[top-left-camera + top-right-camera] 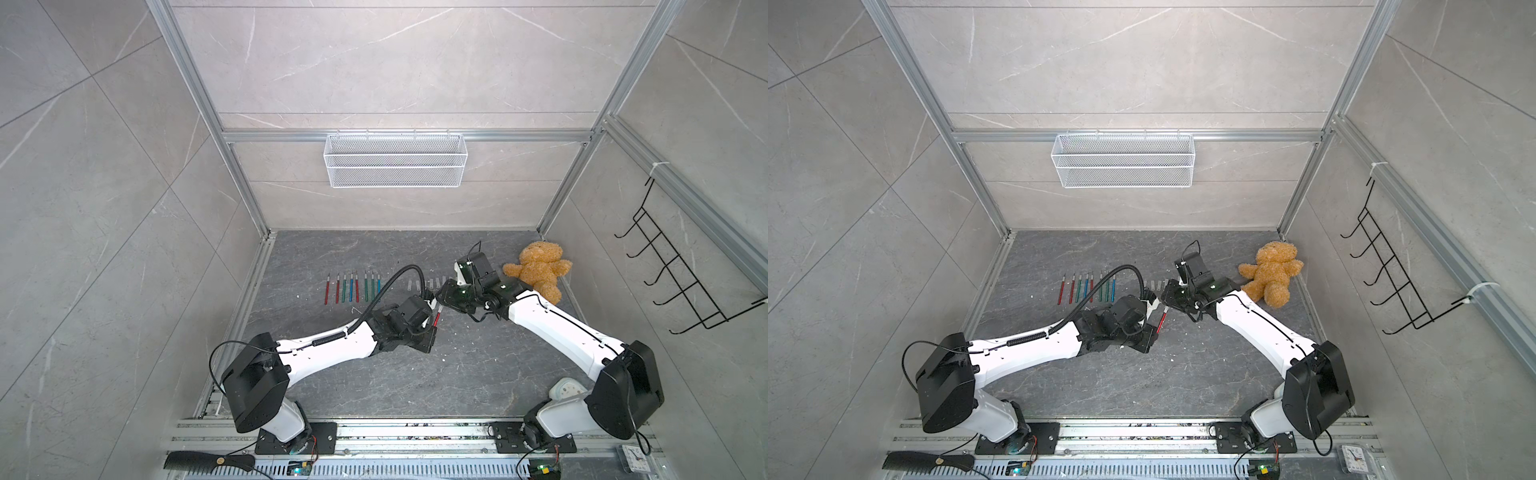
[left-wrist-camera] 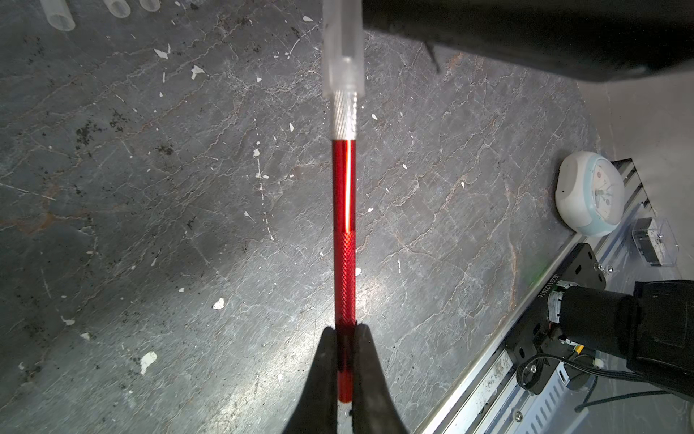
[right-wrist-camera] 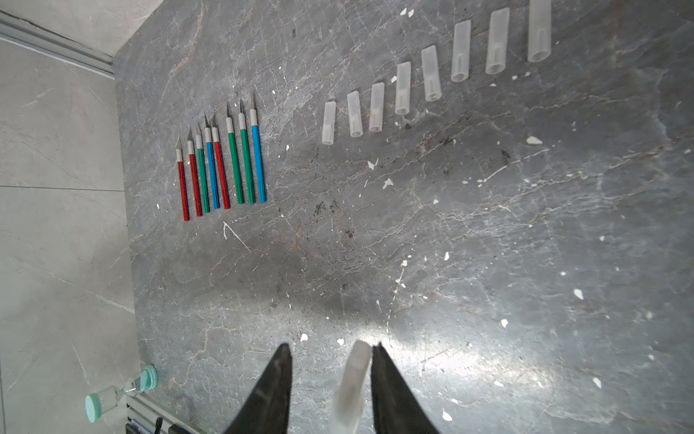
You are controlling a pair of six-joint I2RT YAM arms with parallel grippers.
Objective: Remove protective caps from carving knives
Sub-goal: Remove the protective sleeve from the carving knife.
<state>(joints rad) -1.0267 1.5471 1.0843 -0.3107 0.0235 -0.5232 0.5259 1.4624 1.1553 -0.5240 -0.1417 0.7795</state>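
Now red knife in L gripper points cap at R gripper.

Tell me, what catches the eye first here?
At the centre, the left gripper clamps a red-handled pen-like knife, its clear plastic cap between the right gripper's open jaws. Farther back, eight red, green and blue knives lie in a row, and a brown teddy bear sits back right.

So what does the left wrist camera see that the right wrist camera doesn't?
Only the left wrist view: the red knife clamped in the left end effector, and a round white clock. Only the right wrist view: eight bare knives in a row and a teal-ended hourglass. Both: the cap on the red knife's tip, and loose caps lying on the dark stone table.
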